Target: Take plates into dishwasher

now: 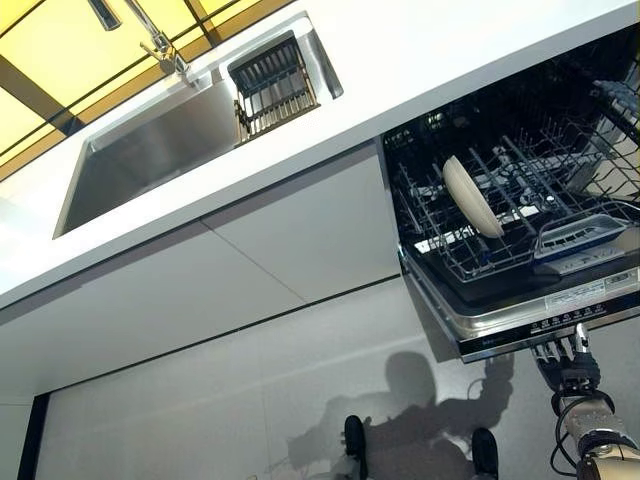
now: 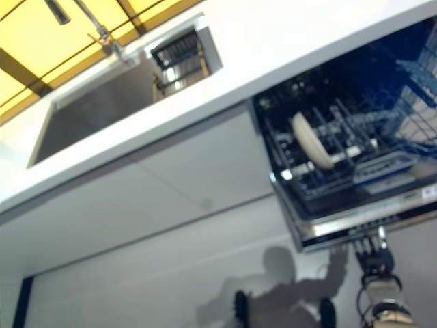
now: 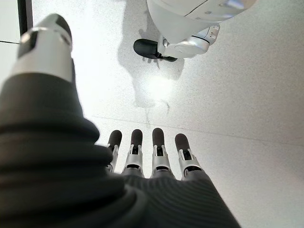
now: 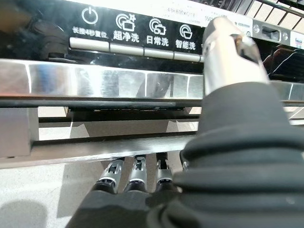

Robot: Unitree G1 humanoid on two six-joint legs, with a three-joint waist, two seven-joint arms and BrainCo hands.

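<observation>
Dishwasher [image 1: 520,300]: door down, wire rack [image 1: 500,215] holding one plate [image 1: 472,195], cream, round, on edge among the tines | right hand [image 1: 566,368] at the door's front edge, fingertips hidden beneath it, grasp cannot be told | left hand [image 3: 152,156] over the floor [image 3: 247,95], fingers straight, holding nothing | sink [image 1: 170,140] left of dishwasher, one dark basket [image 1: 272,85] inside.

A black wire dishwasher rack [image 1: 520,215] was seen drawn out over the lowered steel-edged dishwasher door [image 1: 540,325]. One cream round plate [image 1: 472,196] was stood on edge between its tines, and what appeared to be a grey plastic cutlery tray [image 1: 578,237] was set near the front.
</observation>
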